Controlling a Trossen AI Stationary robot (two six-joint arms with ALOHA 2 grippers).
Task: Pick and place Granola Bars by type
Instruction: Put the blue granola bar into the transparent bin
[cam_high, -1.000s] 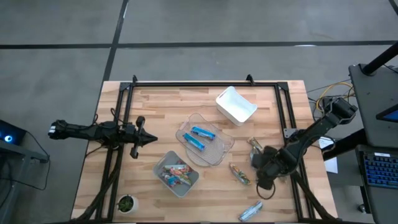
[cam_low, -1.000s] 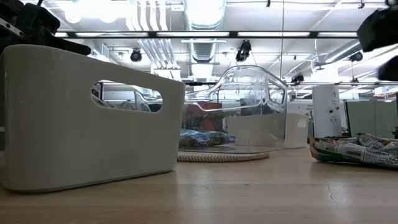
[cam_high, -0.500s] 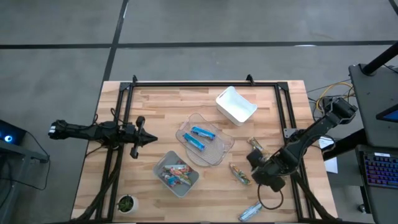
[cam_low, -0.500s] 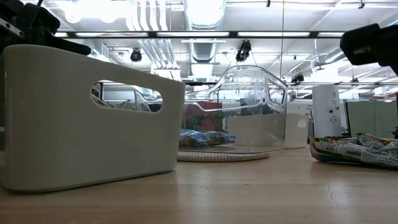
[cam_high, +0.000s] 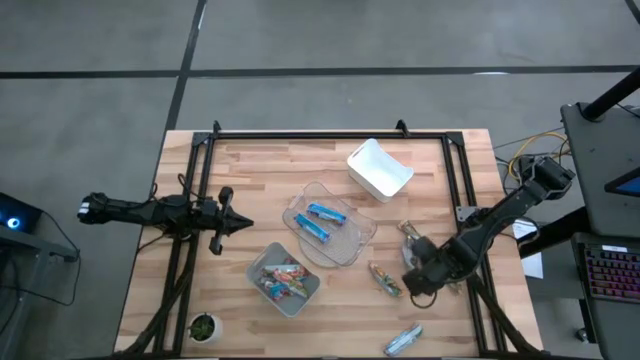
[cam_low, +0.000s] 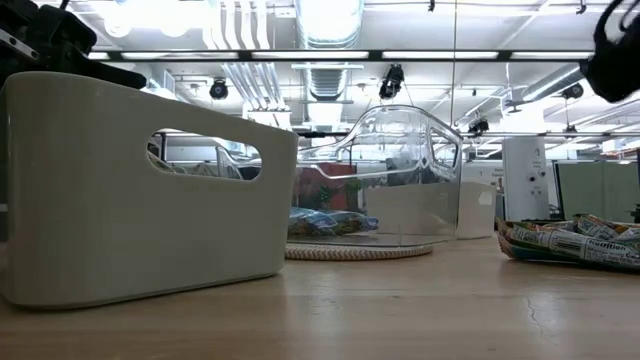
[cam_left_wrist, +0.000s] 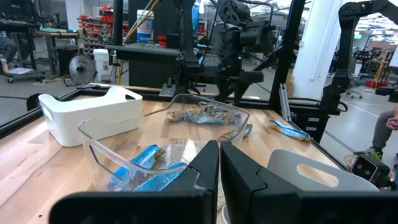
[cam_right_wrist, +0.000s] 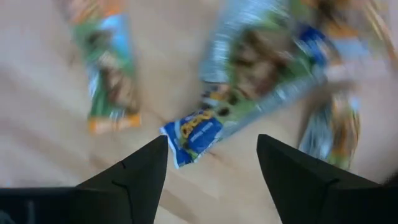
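Worktop half sorted: blue bars (cam_high: 318, 221) binned, red bars (cam_high: 283, 281) binned; green bars (cam_high: 384, 281) loose near right edge. Right gripper (cam_right_wrist: 211, 163) open above them; left gripper (cam_left_wrist: 220, 163) closed, idle at left edge.

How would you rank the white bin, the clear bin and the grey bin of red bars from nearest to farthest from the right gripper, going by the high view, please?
From the right gripper, open over loose bars at the table's right side:
1. Clear bin, at the table's middle, holding blue bars.
2. White bin, toward the far edge.
3. Grey bin, on the near side.
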